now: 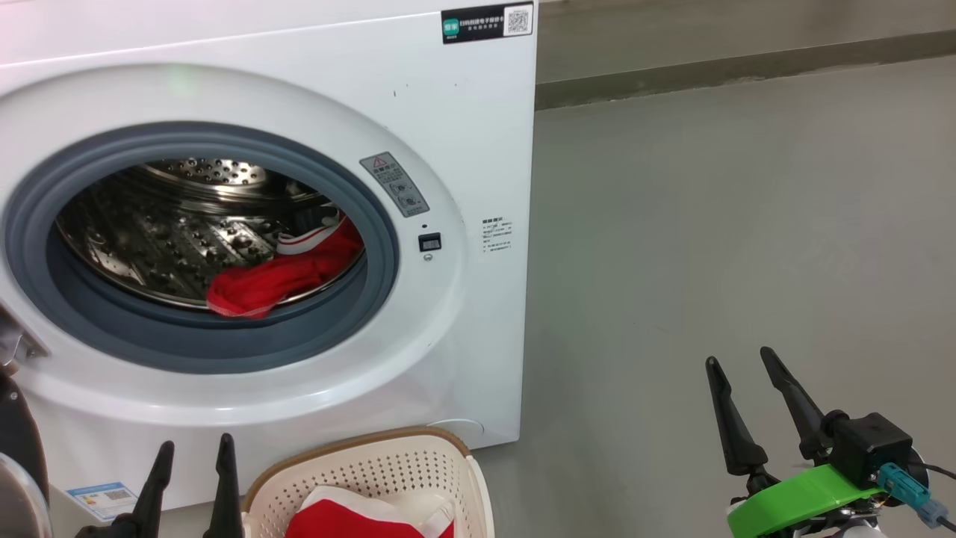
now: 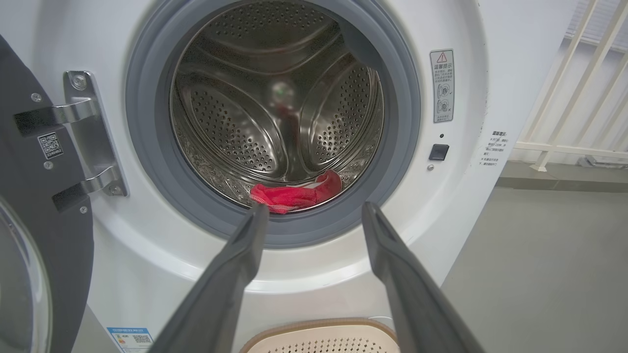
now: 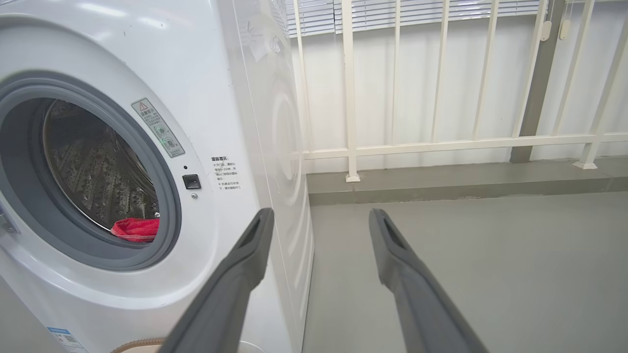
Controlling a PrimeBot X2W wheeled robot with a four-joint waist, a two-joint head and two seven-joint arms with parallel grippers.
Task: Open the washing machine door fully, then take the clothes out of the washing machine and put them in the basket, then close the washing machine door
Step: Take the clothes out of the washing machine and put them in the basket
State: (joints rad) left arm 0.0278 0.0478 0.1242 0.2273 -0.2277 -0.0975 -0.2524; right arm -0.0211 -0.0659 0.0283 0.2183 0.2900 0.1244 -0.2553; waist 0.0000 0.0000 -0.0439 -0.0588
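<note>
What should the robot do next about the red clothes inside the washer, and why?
Probably push the left gripper forward into the drum toward the red clothes. The door is open, the gripper is open and empty, and it points at the clothes lying near the drum's front edge.

Head view downward, wrist views level, sharing washing machine (image 1: 463,112)
</note>
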